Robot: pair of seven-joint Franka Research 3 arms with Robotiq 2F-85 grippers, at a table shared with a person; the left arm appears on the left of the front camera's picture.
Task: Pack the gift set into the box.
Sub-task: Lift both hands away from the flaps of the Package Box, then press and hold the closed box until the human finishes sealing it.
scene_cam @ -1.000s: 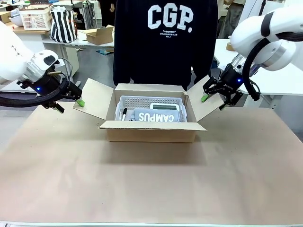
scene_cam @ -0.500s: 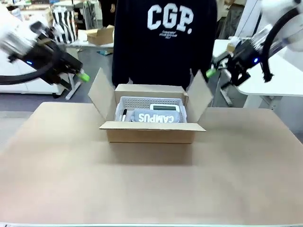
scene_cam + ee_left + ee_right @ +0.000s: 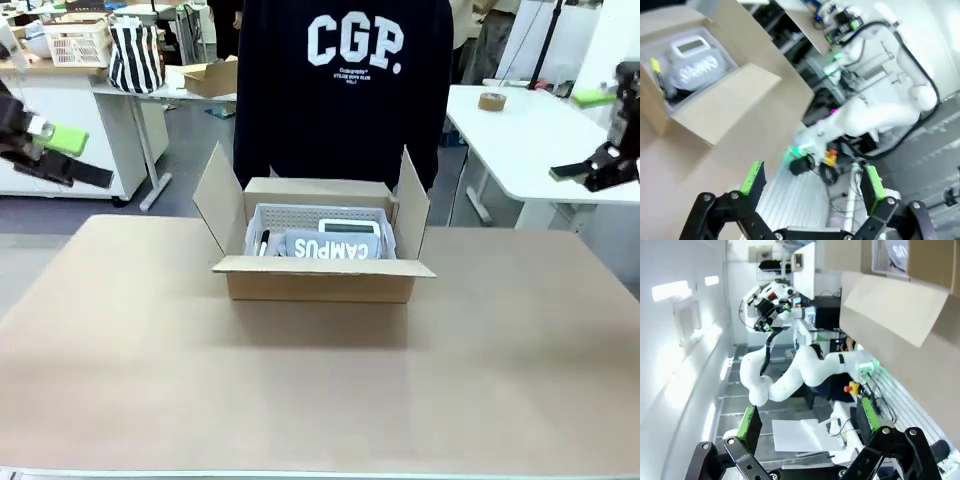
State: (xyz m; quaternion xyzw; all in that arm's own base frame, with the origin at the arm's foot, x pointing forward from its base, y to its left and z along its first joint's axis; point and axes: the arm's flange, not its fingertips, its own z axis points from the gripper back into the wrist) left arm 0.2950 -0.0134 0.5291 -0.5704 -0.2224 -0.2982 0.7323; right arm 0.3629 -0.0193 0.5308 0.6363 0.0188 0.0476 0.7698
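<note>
past my brown table [image 3: 300,400]: grey floor [image 3: 190,150], a white desk [image 3: 520,135] at right with a tape roll [image 3: 491,101], a white counter [image 3: 110,120] at left with a basket [image 3: 75,40] and striped bag [image 3: 134,55].

Tape roll [image 3: 491,101] on white table [image 3: 520,145]
</note>
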